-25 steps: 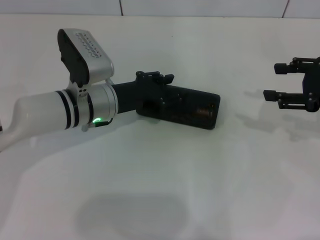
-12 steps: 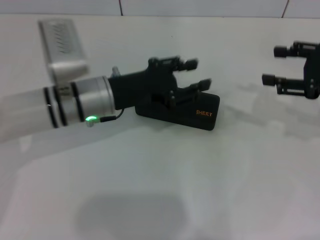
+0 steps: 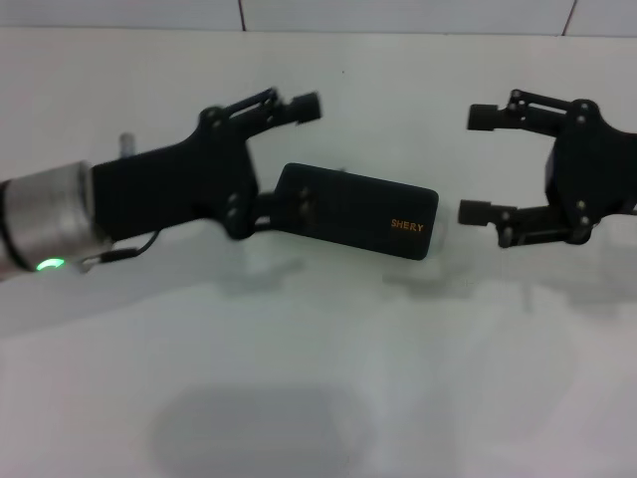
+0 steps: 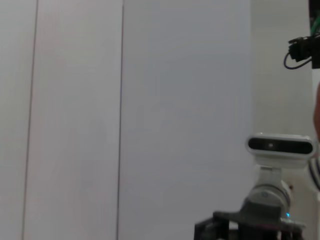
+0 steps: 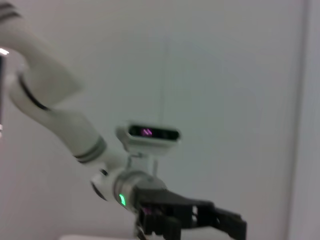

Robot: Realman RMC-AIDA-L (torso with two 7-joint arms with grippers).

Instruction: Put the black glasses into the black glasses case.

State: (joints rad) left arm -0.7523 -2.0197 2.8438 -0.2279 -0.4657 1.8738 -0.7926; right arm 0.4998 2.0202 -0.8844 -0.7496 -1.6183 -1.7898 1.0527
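The black glasses case (image 3: 358, 212) lies closed on the white table, its orange "SHERY" lettering facing me. The black glasses are out of view. In the head view my left gripper (image 3: 304, 154) is open at the case's left end, one finger raised above the case and the other low beside its left edge. Nothing is between its fingers. My right gripper (image 3: 477, 164) hovers open and empty just right of the case, pointing at it. The right wrist view shows the left arm's gripper (image 5: 220, 220) from across the table.
The white table (image 3: 318, 378) stretches wide in front of the case, with a tiled wall (image 3: 398, 12) behind it. Both wrist views look at a pale wall and the other arm's wrist camera (image 4: 280, 145) (image 5: 154, 133).
The left arm has drawn back to the left off the case top and rolled, its fingers now spread. The right gripper has moved left, closer to the case.
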